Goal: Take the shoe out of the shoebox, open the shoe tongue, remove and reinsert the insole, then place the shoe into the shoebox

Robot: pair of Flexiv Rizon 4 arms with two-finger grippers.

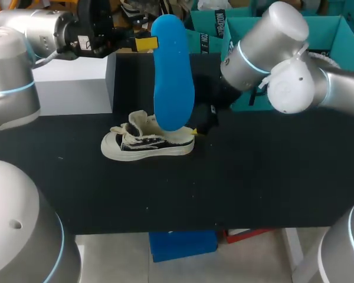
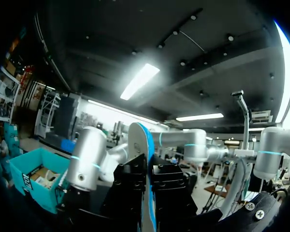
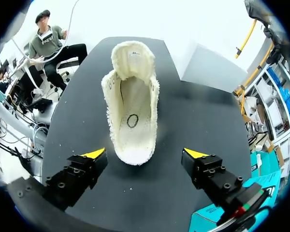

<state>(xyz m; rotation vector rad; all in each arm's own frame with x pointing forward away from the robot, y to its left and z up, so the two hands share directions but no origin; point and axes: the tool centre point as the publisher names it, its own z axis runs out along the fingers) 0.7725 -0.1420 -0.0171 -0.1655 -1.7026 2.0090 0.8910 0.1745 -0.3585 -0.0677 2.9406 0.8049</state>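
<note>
At the upper left of the head view, the left arm reached in above the white box, which stood at the back of the black table, well apart from the work. The left gripper was clenched on the upper end of the blue insole. It held the insole upright with the lower end hanging just over the shoe, probably lined up to slide back in. In the left wrist view the insole showed edge-on, pinched from both sides between the dark fingers, so the hold looked firm. Just left of the frame's centre, the shoe rested on its sole on the table, out of the shoebox, with its tongue pulled forward and the mouth open. The right wrist view showed the shoe with a bare, empty footbed. The right gripper was spread wide with one yellow tip to each side of the heel. Neither tip touched it, and the gripper seemed placed to steady the shoe. The right arm came in from the upper right.
</note>
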